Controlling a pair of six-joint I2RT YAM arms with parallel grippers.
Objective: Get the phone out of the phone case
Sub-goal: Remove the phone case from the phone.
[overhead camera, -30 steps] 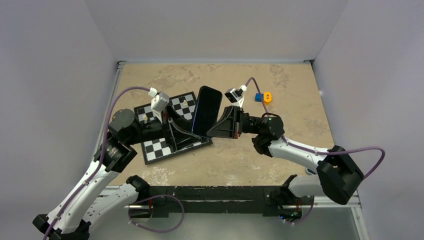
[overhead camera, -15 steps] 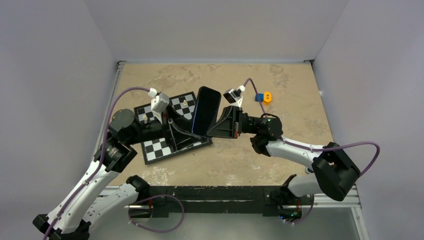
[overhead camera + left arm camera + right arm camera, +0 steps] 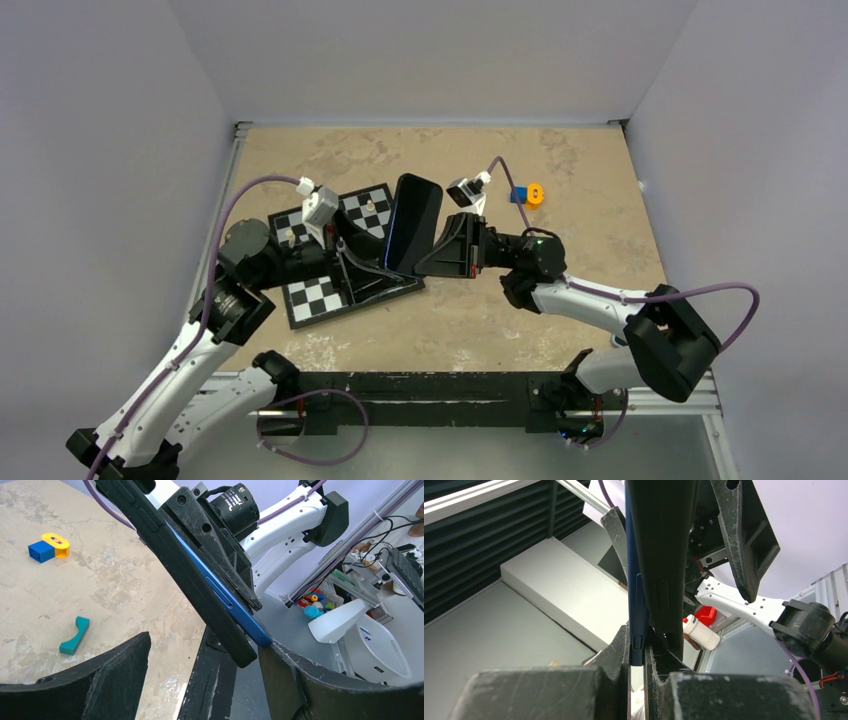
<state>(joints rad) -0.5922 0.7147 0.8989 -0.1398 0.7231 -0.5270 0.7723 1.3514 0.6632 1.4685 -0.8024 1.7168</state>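
Note:
The phone (image 3: 391, 232), blue-edged, stands on end above the checkerboard, together with the black phone case (image 3: 415, 212). In the left wrist view the blue phone (image 3: 220, 597) lies along the black case (image 3: 165, 545) and has come away from it at the lower end. My right gripper (image 3: 425, 262) is shut on the phone's blue edge (image 3: 636, 605); the case (image 3: 661, 555) sits just beside its fingers (image 3: 621, 650). My left gripper (image 3: 205, 642) is open around the lower end. One finger (image 3: 300, 680) touches the phone's corner and the other (image 3: 110, 675) stands well apart.
A black-and-white checkerboard (image 3: 320, 295) lies under the left gripper. A blue and orange block (image 3: 527, 194) sits at the back right, also in the left wrist view (image 3: 50, 547). A teal piece (image 3: 75, 636) lies on the tan tabletop.
The phone, the case and both grippers have barely moved. The right arm's elbow has shifted slightly to the left.

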